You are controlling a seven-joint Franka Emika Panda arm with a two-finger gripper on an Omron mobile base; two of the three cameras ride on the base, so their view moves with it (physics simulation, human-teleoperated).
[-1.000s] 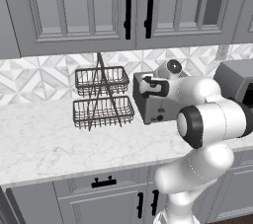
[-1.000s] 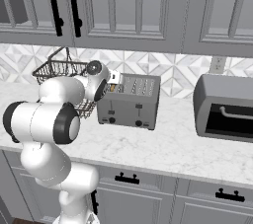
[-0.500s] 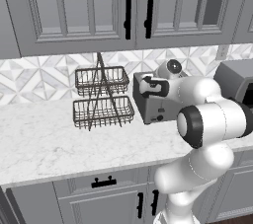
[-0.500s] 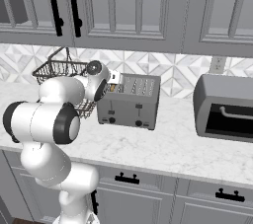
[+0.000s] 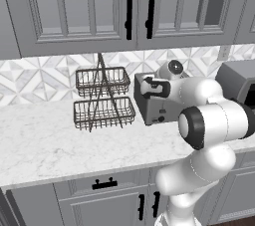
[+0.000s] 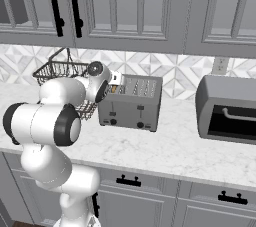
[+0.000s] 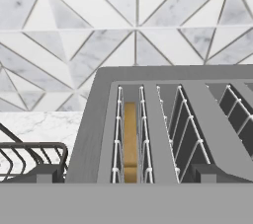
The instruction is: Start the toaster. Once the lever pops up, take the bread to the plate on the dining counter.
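A tan slice of bread (image 7: pixel 130 141) sits deep in the leftmost slot of the grey toaster (image 6: pixel 131 102), only its top edge showing between the wire guides. The gripper (image 6: pixel 114 82) hovers just above the toaster's left end, jaws spread wide and holding nothing; its fingertips are hard to make out behind the white arm. Left of the toaster stands a two-tier wire basket (image 5: pixel 103 98), partly masked by the arm. To the toaster's right, a toaster oven (image 6: pixel 227 109) is cut off at the frame edge.
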